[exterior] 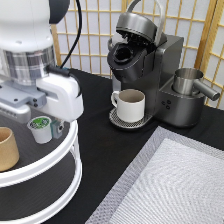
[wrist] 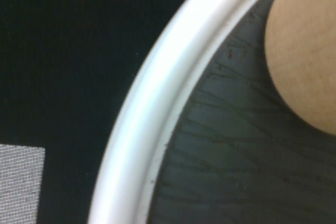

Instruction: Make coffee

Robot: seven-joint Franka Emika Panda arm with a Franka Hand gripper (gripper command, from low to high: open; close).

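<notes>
Two tiers of a white-rimmed tray [exterior: 75, 145] are sitting on the black counter [exterior: 100, 150] before a slatted screen [exterior: 95, 30]. I'm seeing the coffee [exterior: 40, 129] lying on the upper tier beside the tan cup [exterior: 7, 148], the tool [exterior: 47, 131] hanging over it; whether it's gripping, I cannot tell. Open counter is lying toward the grey mat [exterior: 170, 185].

I see tan handleless cup [exterior: 7, 148] on upper shelf of white two-tier turntable [exterior: 70, 150], at exterior view's left. White mug [exterior: 130, 105] sits on drip tray of dark coffee machine [exterior: 150, 75], lid raised. Steel pitcher [exterior: 189, 82] beside machine. Grey woven mat [exterior: 170, 185] at lower right.
</notes>
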